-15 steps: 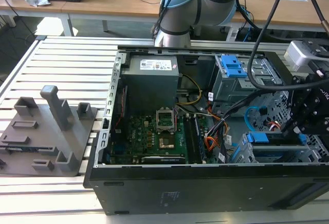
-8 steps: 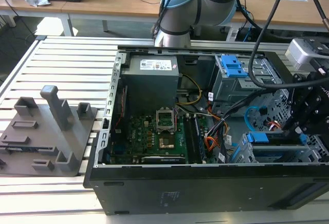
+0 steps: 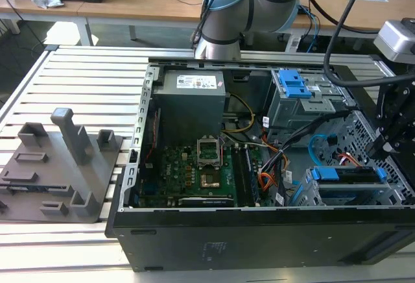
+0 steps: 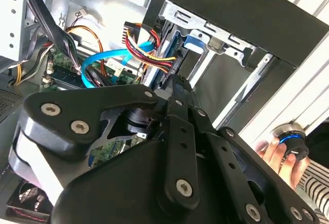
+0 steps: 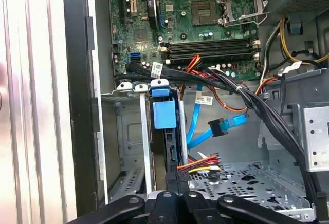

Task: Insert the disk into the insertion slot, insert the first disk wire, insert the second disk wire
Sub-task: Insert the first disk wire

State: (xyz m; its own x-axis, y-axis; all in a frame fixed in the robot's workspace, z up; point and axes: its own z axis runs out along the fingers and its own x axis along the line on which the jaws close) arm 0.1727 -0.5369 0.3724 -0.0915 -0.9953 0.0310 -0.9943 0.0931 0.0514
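The disk (image 3: 343,174), held in its blue caddy (image 5: 164,113), sits inside the insertion slot (image 3: 337,195), the perforated silver cage (image 5: 128,131) at the case's front corner. My gripper (image 5: 177,180) is at the disk's rear end with its fingers close together, shut beside the black plug of the first disk wire (image 5: 200,163). That wire is a red, yellow and black bundle (image 4: 146,47). The plug is against the disk's edge in both wrist views. The second disk wire (image 5: 195,126), flat and light blue, hangs loose beside the cage, its dark plug (image 5: 221,127) free.
The open computer case holds the motherboard (image 3: 201,166), a power supply (image 3: 191,98) and an upper bay with a blue latch (image 3: 295,85). Black wire bundles (image 5: 257,111) cross near the cage. A grey fixture (image 3: 61,166) stands on the exterior view's left. A hand (image 4: 275,154) rests outside the case.
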